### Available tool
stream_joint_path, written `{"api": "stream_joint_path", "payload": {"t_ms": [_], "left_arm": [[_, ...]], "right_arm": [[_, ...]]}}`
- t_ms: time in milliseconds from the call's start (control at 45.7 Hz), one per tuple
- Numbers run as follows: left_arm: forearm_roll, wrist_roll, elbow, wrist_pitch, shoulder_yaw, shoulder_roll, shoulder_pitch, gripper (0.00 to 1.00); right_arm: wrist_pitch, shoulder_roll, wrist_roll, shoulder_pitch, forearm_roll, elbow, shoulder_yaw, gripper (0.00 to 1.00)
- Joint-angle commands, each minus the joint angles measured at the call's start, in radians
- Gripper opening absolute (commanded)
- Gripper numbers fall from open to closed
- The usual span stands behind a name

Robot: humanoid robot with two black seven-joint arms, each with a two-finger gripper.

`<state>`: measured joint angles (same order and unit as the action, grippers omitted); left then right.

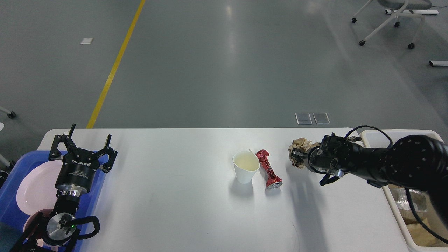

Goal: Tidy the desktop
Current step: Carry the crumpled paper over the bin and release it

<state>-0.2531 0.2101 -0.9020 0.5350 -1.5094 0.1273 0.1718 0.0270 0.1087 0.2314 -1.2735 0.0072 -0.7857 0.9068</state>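
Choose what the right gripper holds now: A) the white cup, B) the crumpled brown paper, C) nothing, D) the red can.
B: the right gripper is closed on the crumpled brown paper, lifted clear of the desktop; the cup and can remain there.

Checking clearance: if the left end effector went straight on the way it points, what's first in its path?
Looks free: the left end effector points toward the far edge of the desktop, with only bare surface ahead, then floor. Depth is unclear.

We read one text only: "ROBOTIQ" in white letters on the black body of our left gripper [82, 148], printed upside down from our view. The red can [268, 169] shows no legible print.
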Motion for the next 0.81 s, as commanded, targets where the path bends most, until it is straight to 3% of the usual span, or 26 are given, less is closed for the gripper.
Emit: {"api": "stream_joint_path", "payload": {"t_ms": [0,241,481,569,787], "left_arm": [[0.0,0.0,0.0,-0.001,0.0,0.0,0.0,0.96],[0.0,0.0,0.0,0.0,0.0,0.0,0.0,0.96],[0.0,0.0,0.0,0.0,0.0,0.0,0.0,0.96],[0.0,0.0,0.0,-0.001,0.0,0.0,0.0,0.96],[0.0,-0.001,0.0,-0.001,0.0,0.0,0.0,0.96]], "right_arm": [[-0.051,0.106,0.005,-0.164,-0.001,-0.185,0.036,0.0],[-0.34,0.2,0.002,-0.539,0.001,-0.42,0.207,0.0],[-0.502,0.218,-0.018,-0.923,0.004,-0.674,0.282,0.0],[-0.552,0.21,-0.063,-1.027,0.004,-0.742,0.299,0.0],[-0.616,0.184,-0.244,-1.106,-0.003,-0.791,0.443,0.0]]}}
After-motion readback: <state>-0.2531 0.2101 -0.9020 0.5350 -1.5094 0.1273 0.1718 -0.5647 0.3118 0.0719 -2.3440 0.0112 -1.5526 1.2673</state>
